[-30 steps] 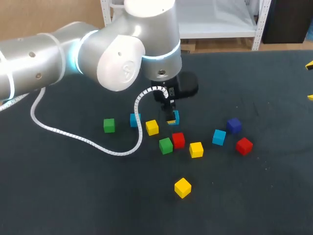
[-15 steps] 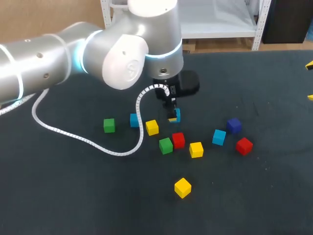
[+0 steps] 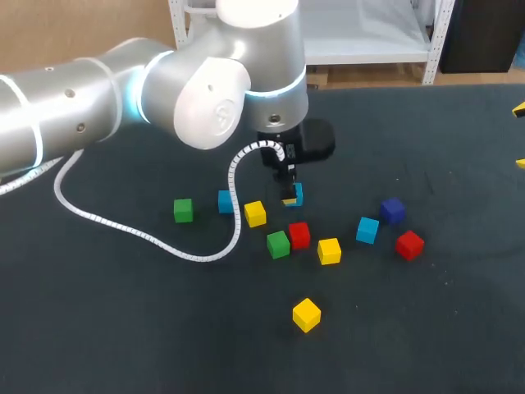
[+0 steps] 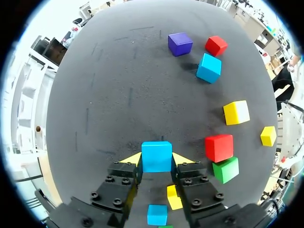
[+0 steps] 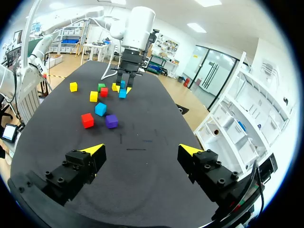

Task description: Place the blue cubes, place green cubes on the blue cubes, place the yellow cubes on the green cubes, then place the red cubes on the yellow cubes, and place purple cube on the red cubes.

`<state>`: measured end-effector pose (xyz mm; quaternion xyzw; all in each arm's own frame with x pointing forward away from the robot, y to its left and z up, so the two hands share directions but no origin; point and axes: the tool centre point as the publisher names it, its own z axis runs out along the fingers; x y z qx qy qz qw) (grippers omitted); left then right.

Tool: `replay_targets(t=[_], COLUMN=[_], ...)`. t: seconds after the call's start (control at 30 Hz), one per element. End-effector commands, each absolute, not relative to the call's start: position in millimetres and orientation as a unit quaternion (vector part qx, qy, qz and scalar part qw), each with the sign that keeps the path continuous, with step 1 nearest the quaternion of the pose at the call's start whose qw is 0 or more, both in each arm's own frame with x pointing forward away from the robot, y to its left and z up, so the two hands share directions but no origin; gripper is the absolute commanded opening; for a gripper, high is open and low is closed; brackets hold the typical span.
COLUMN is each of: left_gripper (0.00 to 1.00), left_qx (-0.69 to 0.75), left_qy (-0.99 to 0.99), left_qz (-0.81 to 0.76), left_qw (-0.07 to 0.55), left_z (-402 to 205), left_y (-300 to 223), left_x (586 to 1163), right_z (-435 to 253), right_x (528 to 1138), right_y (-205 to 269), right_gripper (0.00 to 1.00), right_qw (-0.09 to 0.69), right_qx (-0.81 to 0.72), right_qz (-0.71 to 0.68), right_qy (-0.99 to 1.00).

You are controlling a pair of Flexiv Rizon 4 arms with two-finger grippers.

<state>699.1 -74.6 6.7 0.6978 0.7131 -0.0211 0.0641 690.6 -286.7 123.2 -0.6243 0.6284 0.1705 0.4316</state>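
Blue cube point(image 4: 156, 156) sits between the two fingers of the left pincer point(image 4: 156, 160), near the middle of the table point(image 3: 164, 328). Both yellow tips press on its sides, so the pincer is gripping it.

I think this step is to put the blue cubes in place first. To do it well, keep the grip even and lower straight down. Set the cube flat on a bare spot, away from the yellow cube point(image 3: 255, 213) and red cube point(image 3: 299, 235) close by. Leave room beside it for the second blue cube point(image 3: 225, 201) and third blue cube point(image 3: 367, 230). Let go only when it rests flat.

The right pincer point(image 5: 141, 154) hangs wide apart with nothing in it, far from the cubes.

I see no words on any cube. A faint mark on the left arm point(image 3: 205, 107) is too dim to read.
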Motion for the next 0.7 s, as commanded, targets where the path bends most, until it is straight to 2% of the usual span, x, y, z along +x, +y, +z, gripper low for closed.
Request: replay_targets(t=[0.03, 0.7], left_gripper=[0.00, 0.00], left_qx=[0.699, 0.708], left_qy=[0.712, 0.703], left_qz=[-0.021, -0.025], left_qw=[0.060, 0.057], left_z=[6.6, 4.1], left_y=[-74.9, -82.7], left_x=[701.6, 705.5], right_z=[123.3, 123.3], right_x=[689.4, 689.4], right_y=[-286.6, -286.6], right_gripper=[1.00, 1.00], right_qw=[0.432, 0.432], right_qx=[-0.624, -0.624], right_qz=[0.170, 0.170], right_qy=[0.628, 0.628])
